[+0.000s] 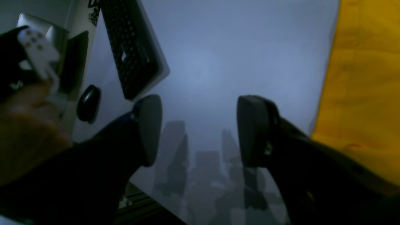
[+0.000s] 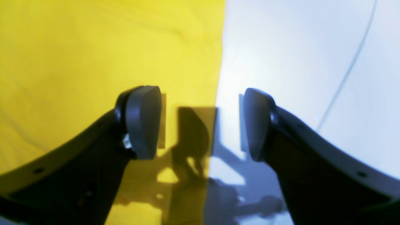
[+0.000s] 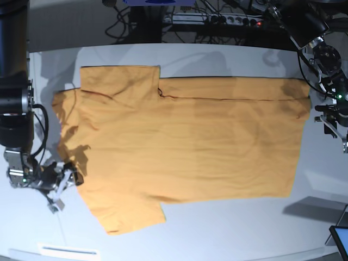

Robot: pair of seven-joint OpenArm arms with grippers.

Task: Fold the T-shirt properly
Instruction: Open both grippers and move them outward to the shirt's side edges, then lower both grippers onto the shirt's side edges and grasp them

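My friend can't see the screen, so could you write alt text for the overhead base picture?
An orange-yellow T-shirt lies spread flat on a pale table, with one long edge already folded over. A robot arm waits at each side, the right gripper by a sleeve and the left gripper by the hem, neither holding cloth. Cables and a power strip sit behind the table.

pale grey-white table (image 3: 228, 228), power strip (image 3: 217, 19) and tangled cables (image 3: 125, 22) top of frame, hard shadows, screen corner (image 3: 340, 239) lower right

A pale grey-white smooth table (image 3: 217, 228) carries a large orange-yellow short-sleeved cloth T-shirt (image 3: 185, 147), spread flat across its middle, reaching toward the far edge.
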